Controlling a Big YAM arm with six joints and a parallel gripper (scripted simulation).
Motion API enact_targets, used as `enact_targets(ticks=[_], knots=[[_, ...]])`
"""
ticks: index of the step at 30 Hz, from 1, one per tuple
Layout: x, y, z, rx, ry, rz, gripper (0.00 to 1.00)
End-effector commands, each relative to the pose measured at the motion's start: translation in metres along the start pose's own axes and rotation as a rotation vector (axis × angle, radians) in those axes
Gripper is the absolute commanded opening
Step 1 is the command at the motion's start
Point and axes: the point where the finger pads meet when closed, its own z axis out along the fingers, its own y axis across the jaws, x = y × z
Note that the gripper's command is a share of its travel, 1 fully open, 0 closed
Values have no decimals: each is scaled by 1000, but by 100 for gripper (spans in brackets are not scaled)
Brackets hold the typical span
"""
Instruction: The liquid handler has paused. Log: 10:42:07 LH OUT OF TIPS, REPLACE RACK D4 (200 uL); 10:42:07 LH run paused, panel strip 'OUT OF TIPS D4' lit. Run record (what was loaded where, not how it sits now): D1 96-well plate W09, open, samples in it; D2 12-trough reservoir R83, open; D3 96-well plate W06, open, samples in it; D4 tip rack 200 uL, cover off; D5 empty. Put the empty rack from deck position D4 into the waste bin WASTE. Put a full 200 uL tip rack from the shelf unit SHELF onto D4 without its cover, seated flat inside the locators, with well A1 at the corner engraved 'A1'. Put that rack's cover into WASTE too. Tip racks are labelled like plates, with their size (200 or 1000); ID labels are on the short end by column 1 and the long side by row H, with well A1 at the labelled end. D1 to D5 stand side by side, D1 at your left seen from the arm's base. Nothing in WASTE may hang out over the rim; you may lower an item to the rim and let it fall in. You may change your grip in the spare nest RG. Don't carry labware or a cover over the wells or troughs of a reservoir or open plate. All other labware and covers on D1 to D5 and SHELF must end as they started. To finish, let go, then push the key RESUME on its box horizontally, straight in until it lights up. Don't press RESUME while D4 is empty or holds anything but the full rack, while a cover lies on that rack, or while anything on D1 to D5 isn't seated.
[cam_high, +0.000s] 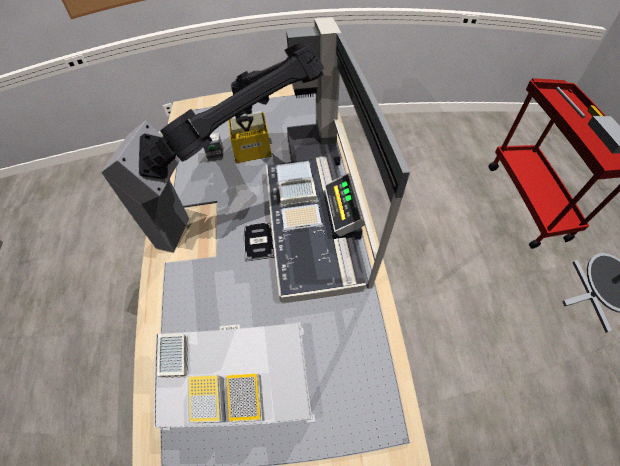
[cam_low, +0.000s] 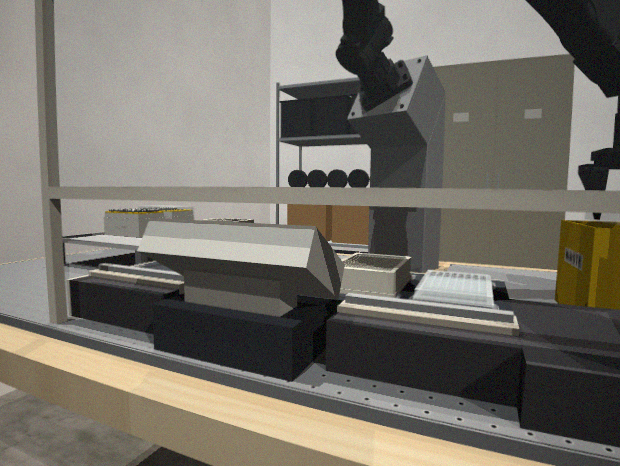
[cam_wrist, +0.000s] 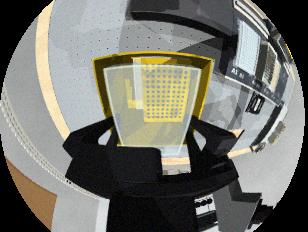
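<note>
My gripper (cam_high: 244, 121) hangs just above the open yellow waste bin (cam_high: 248, 136). It is shut on a clear translucent cover (cam_wrist: 153, 104), held by its edges over the bin's mouth in the wrist view. Through the cover I see a yellow perforated rack (cam_wrist: 163, 90) lying inside the bin. In the exterior view only the fingers (cam_low: 596, 180) show, above the bin (cam_low: 588, 263). Deck position D4 (cam_high: 303, 246) is bare, and D5 beside it too. On the shelf unit stand two yellow racks (cam_high: 203, 398) (cam_high: 244, 397) and a white rack (cam_high: 171, 354).
D1 to D3 hold a clear plate (cam_high: 294, 171), a reservoir (cam_high: 298, 190) and a plate (cam_high: 300, 216). The panel (cam_high: 343, 202) stands beside the deck under the gantry frame (cam_high: 370, 140). The black spare nest (cam_high: 258, 244) lies left of the deck. A small key box (cam_high: 216, 148) stands left of the bin.
</note>
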Motion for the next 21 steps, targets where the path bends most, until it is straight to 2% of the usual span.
enact_targets(ticks=[1, 21], knots=[[-4, 5, -3, -10, -9, -2, 0], [-4, 5, -3, -10, -9, -2, 0]])
